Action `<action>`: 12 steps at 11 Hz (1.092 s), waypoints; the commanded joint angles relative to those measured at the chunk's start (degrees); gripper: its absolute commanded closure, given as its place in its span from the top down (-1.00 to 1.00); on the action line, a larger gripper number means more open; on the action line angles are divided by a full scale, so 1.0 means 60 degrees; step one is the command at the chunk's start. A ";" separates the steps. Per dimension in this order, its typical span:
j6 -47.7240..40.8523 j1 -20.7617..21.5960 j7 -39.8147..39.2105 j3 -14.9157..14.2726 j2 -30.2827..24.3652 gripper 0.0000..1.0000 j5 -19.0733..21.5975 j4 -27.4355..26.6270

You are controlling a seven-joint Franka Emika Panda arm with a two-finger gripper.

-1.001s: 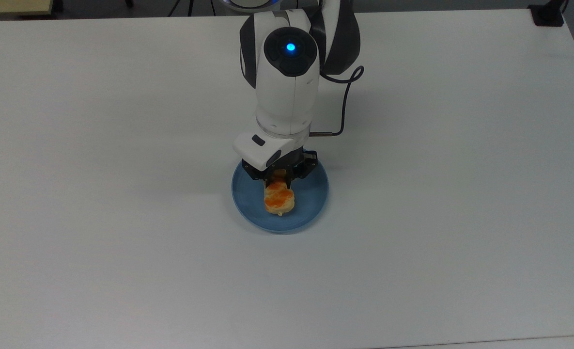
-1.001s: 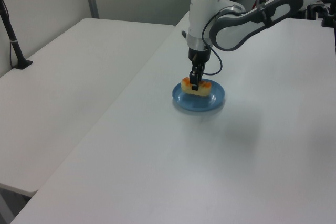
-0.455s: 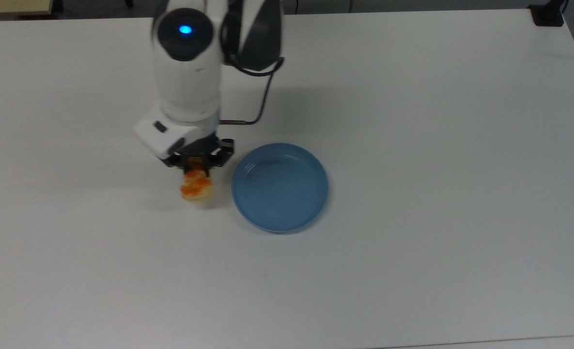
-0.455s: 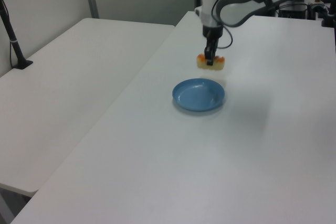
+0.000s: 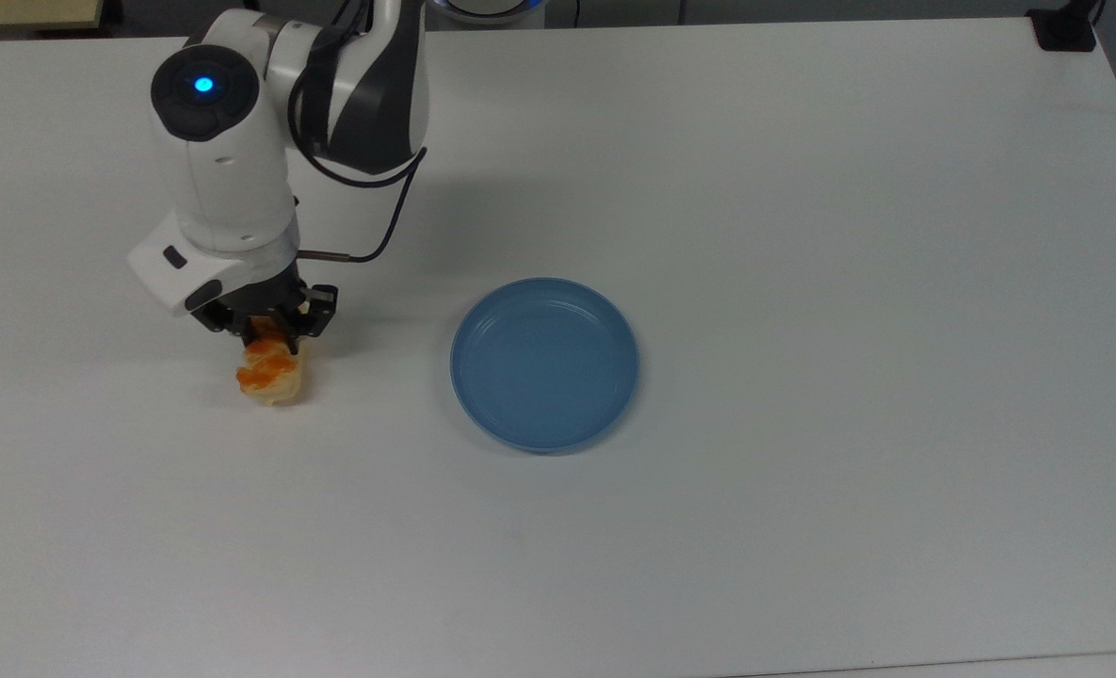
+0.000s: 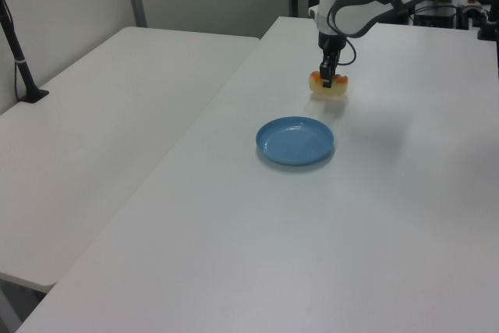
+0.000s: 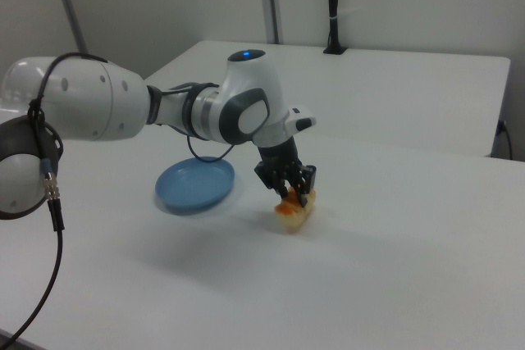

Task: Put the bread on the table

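Arm: white Panda, reaching toward the top view's left, wrist pointing straight down. Gripper (image 5: 268,341) (image 6: 327,81) (image 7: 294,194): black fingers closed on the bread (image 5: 271,375) (image 6: 330,87) (image 7: 294,210), held low.

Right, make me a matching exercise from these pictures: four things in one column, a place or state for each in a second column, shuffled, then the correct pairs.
Things:
1. bread
2. blue plate
3. gripper
4. table

Places or states:
A. lies empty, apart from the arm
B. white surface carrying everything else
C. held from above, at the top view's left of the plate
D. shut on the pastry, pointing down

Pairs: 1-C, 2-A, 3-D, 4-B
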 commanded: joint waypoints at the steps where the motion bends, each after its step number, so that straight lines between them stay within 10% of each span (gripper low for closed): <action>1: 0.0337 -0.0061 -0.0085 -0.0024 0.0045 0.99 -0.0035 -0.0117; 5: -0.0230 0.0859 0.0820 0.0005 -0.0699 1.00 0.0024 -0.0117; 12: -0.5355 0.2795 0.2026 -0.0009 -0.4112 1.00 0.0098 -0.0131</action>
